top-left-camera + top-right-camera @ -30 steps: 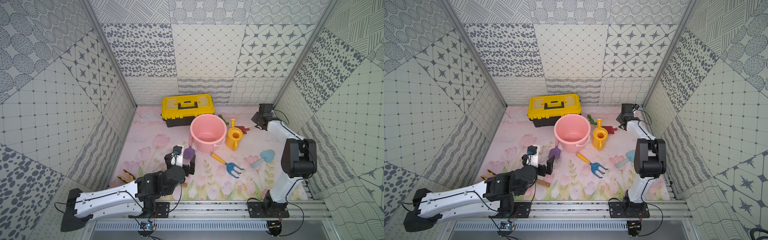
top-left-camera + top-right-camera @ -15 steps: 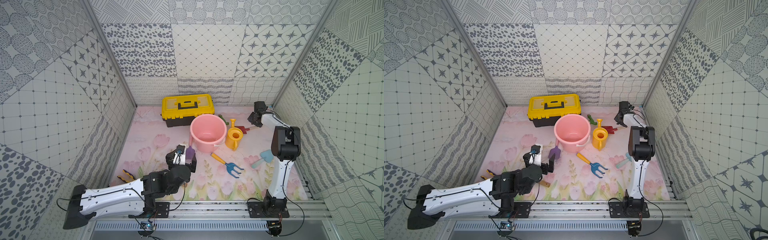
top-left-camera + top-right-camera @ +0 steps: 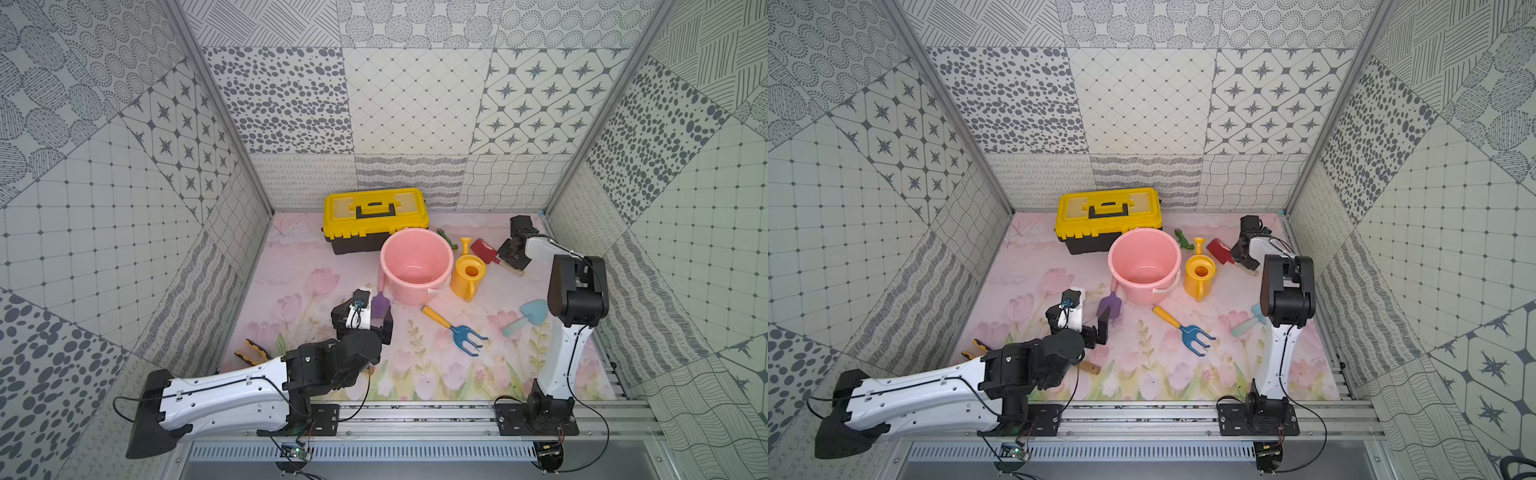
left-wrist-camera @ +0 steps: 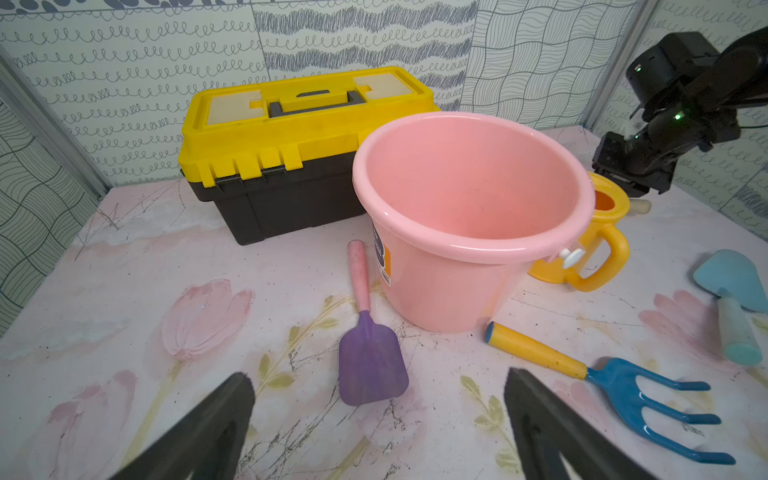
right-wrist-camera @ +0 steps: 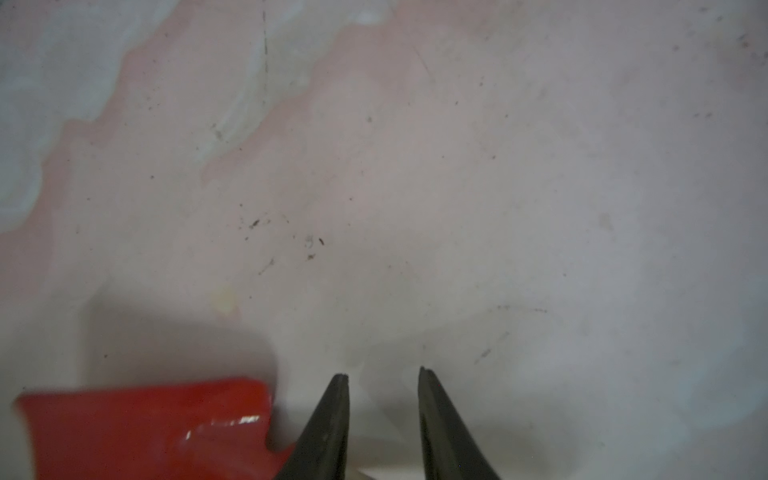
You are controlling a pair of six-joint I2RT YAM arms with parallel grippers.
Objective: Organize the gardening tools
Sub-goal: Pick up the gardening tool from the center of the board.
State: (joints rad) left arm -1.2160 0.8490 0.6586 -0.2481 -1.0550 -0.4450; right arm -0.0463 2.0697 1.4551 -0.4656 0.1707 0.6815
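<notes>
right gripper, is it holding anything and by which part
Cannot tell: the right gripper straddles the red spade at its handle; a firm grip does not show.

Grey-and-white patterned walls (image 3: 415, 104) closed in three sides: dots, stars, grids, wavy lines. The desk (image 3: 291, 266) wore a scuffed pink mat printed with tulips. A metal rail (image 3: 415, 419) ran along its near edge. Light fell soft and even.

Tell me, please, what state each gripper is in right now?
Left gripper: open, empty, near the purple scoop.
Right gripper: jaws narrowly apart by the red spade; grip cannot be told.
</notes>
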